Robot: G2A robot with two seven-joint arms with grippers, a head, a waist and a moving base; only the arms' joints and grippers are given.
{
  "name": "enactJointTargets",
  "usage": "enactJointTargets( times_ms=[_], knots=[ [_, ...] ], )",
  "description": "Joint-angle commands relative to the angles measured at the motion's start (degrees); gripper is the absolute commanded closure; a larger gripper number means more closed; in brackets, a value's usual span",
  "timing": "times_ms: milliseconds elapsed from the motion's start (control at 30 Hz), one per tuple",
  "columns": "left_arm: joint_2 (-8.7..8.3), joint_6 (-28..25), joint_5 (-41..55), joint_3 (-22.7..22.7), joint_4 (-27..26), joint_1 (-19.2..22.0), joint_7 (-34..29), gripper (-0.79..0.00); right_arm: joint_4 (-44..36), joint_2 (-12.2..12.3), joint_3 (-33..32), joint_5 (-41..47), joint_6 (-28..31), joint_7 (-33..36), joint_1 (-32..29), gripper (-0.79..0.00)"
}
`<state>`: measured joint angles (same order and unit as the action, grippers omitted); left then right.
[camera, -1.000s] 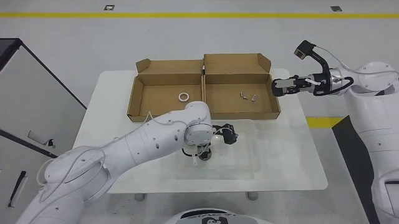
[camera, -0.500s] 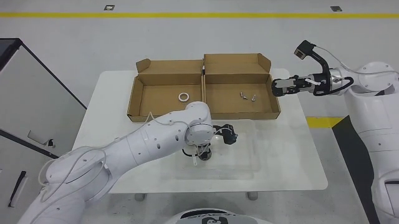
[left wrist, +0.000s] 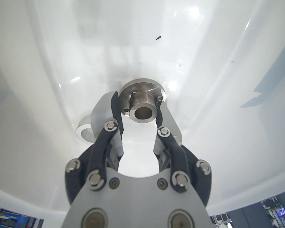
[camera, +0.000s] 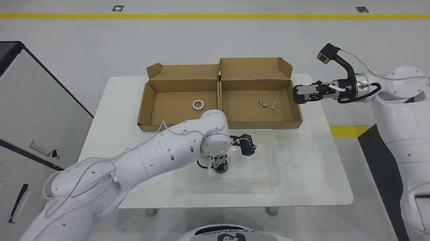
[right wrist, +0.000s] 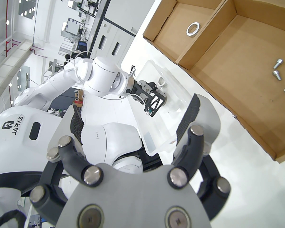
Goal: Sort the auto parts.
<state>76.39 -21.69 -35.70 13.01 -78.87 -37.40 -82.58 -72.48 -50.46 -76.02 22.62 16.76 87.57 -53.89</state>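
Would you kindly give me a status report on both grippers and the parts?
Left gripper closing on flanged hub in clear tray. Right gripper open, empty, beside bolt box. Ring lies close beside hub.

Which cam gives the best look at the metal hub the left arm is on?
Left wrist view: the metal hub sits close up between the jaws, flange and bore plain. Top view: the left arm covers it. Right wrist view: far off, hidden behind the left arm's jaws over the clear tray.
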Motion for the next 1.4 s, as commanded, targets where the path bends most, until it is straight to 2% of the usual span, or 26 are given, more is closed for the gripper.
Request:
enactJointTargets(
  times_ms=[0,700,733,833,1000,1133,1367],
  knots=[
    [0.14,0.06,-0.18,0.05,0.11,0.09,-0.02,0.0,0.0,0.0,0.0,0.0,0.0,0.0,0.0,-0.785],
    [-0.37,0.34,-0.8,1.54,-1.39,-0.32,-0.36,0.0,0.0,0.0,0.0,0.0,0.0,0.0,0.0,-0.785],
    [-0.39,0.35,-0.76,1.52,-1.42,-0.29,-0.37,-0.111,0.0,0.0,0.0,0.0,0.0,0.0,0.0,-0.785],
    [-0.42,0.37,-0.67,1.46,-1.46,-0.23,-0.38,-0.206,0.0,0.0,0.0,0.0,0.0,0.0,0.0,-0.785],
    [-0.46,0.38,-0.47,1.38,-1.45,-0.21,-0.4,-0.157,0.0,0.0,0.0,0.0,0.0,0.0,0.0,-0.785],
    [-0.42,0.35,-0.39,1.22,-1.37,-0.25,-0.36,-0.16,0.0,0.0,0.0,0.0,0.0,0.0,0.0,-0.785],
    [-0.31,0.28,0.02,0.93,-0.89,-0.11,-0.3,-0.231,0.0,0.0,0.0,0.0,0.0,0.0,0.0,-0.785]
  ],
)
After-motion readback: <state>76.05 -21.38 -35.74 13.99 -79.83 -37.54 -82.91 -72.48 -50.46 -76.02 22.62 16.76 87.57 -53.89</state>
